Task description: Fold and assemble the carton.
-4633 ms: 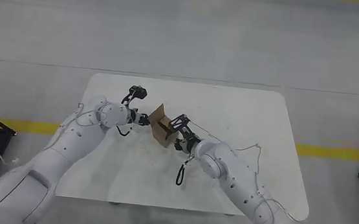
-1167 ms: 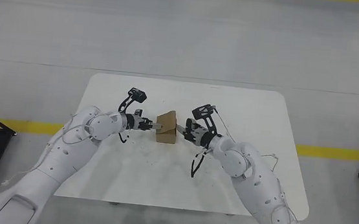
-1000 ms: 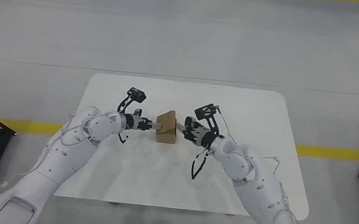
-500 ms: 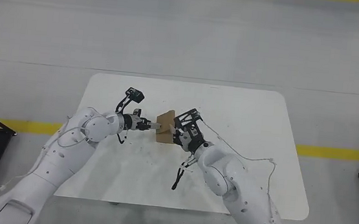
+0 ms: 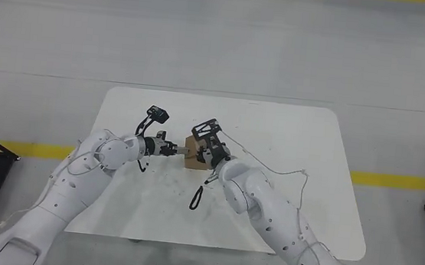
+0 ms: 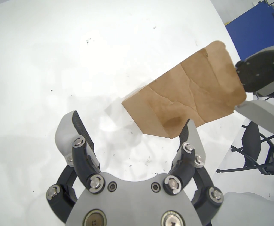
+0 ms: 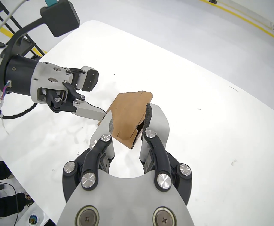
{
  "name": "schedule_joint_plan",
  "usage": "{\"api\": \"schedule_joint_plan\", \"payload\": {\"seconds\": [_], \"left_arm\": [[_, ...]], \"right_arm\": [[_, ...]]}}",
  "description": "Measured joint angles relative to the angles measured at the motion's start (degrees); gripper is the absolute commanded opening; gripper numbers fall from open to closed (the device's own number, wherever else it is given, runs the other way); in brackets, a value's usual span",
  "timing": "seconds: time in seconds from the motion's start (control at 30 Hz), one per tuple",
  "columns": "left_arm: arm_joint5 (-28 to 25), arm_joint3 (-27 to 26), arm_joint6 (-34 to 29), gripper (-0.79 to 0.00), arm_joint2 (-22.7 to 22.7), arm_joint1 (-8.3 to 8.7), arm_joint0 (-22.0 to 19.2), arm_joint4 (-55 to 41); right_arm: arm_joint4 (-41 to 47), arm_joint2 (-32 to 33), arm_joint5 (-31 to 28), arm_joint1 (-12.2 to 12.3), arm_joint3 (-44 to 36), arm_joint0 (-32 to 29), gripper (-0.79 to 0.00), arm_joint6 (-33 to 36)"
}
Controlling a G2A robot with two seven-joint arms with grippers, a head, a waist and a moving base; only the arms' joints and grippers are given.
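Note:
The brown cardboard carton [image 5: 192, 153] sits partly folded at the middle of the white table [image 5: 289, 140]. My right gripper [image 7: 128, 117] is part open around the carton [image 7: 130, 107], with one finger on each side of its flaps. In the left wrist view the carton [image 6: 188, 94] lies just beyond my left gripper [image 6: 131, 119], which stands open, one fingertip [image 6: 188, 130] touching the carton's near corner. The left gripper [image 7: 94, 96] comes at the carton from the side opposite the right gripper [image 5: 205, 149].
A black cable loop [image 5: 197, 200] hangs from the right arm over the table's front half. The table's rounded edge [image 6: 222, 25] runs close behind the carton in the left wrist view. A blue object [image 6: 252, 27] stands off the table.
The right arm has swung from the carton's right side across toward the left and reached over the carton. The carton has stayed about where it was. The left arm has hardly moved.

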Motion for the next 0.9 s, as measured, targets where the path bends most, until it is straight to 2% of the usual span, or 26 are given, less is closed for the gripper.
{"api": "schedule_joint_plan", "payload": {"seconds": [0.53, 0.9], "left_arm": [[-0.1, 0.9, -0.2, 0.000, 0.5, -0.41, -0.5, -0.2], [-0.5, 2.5, 0.0, 0.000, 1.1, -0.84, -1.0, -0.7]], "right_arm": [[2.9, -2.0, -0.7, -1.9, 5.4, 4.3, -0.440, 4.3], [7.1, -2.6, -6.3, -2.9, 9.8, 7.8, -0.431, 7.6]]}}
